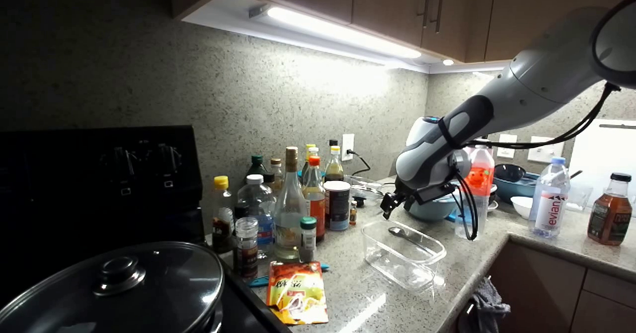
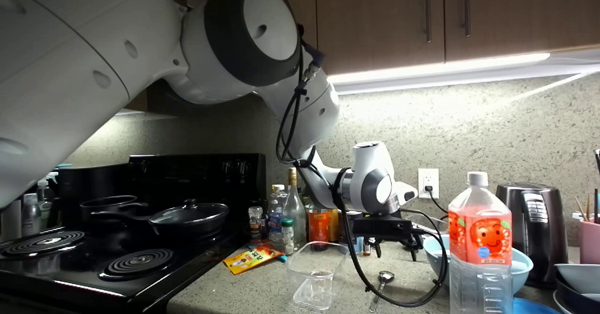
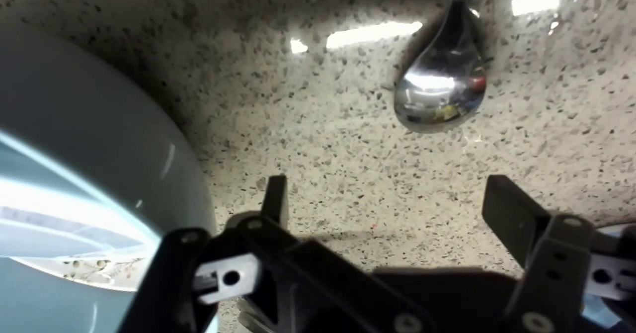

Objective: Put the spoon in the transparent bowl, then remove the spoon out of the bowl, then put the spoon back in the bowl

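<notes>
Clear bowl (image 1: 397, 267) stands on counter (image 2: 225, 288); spoon (image 3: 442, 89) lies outside it, near. Blue bowl (image 3: 124, 119) holds patterned white ware (image 3: 112, 271). Gripper (image 3: 385, 201) wide, jaws well apart.

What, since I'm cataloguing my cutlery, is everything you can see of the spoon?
The spoon is shiny, silvery and metal-looking, with a broad oval head narrowing to a slim handle. The head mirrors white light and spots of red and yellow; whether its hollow faces up, I cannot tell. It lies on the speckled countertop, outside and apart from the transparent bowl, its head toward the open gripper in the wrist view. Only the countertop appears to touch it.
</notes>
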